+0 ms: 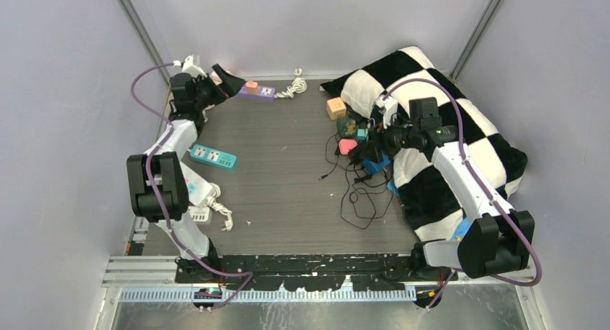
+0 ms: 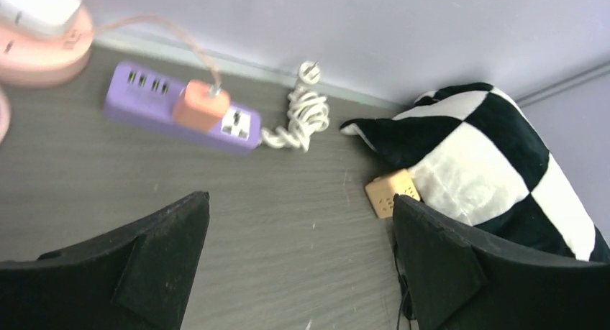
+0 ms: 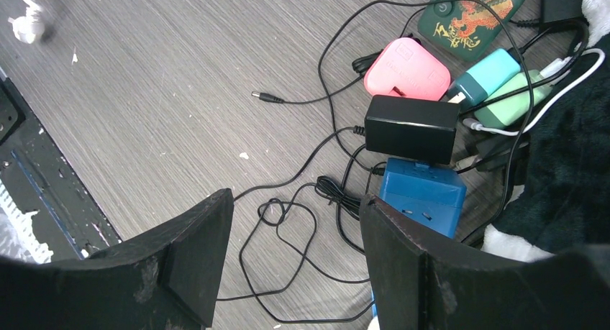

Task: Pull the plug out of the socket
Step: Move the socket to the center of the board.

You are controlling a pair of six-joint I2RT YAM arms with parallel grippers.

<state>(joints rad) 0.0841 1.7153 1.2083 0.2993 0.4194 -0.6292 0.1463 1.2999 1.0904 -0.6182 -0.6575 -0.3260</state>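
Note:
A purple power strip (image 2: 180, 118) lies by the back wall with an orange plug (image 2: 201, 105) seated in it; both show in the top view (image 1: 257, 91). My left gripper (image 2: 300, 200) is open and empty, above the table, short of the strip. A black adapter (image 3: 411, 129) is plugged into a blue power strip (image 3: 423, 193) at the right, among black cables. My right gripper (image 3: 296, 200) is open and empty above the cables, its right finger (image 3: 403, 258) over the blue strip's edge.
A pink plug (image 3: 406, 70), a teal plug (image 3: 483, 73) and a green plug (image 3: 507, 98) crowd the adapter. A checkered pillow (image 1: 446, 129) fills the right side, a tan cube socket (image 1: 336, 108) beside it. A teal strip (image 1: 213, 157) and a white strip (image 1: 198, 186) lie at the left.

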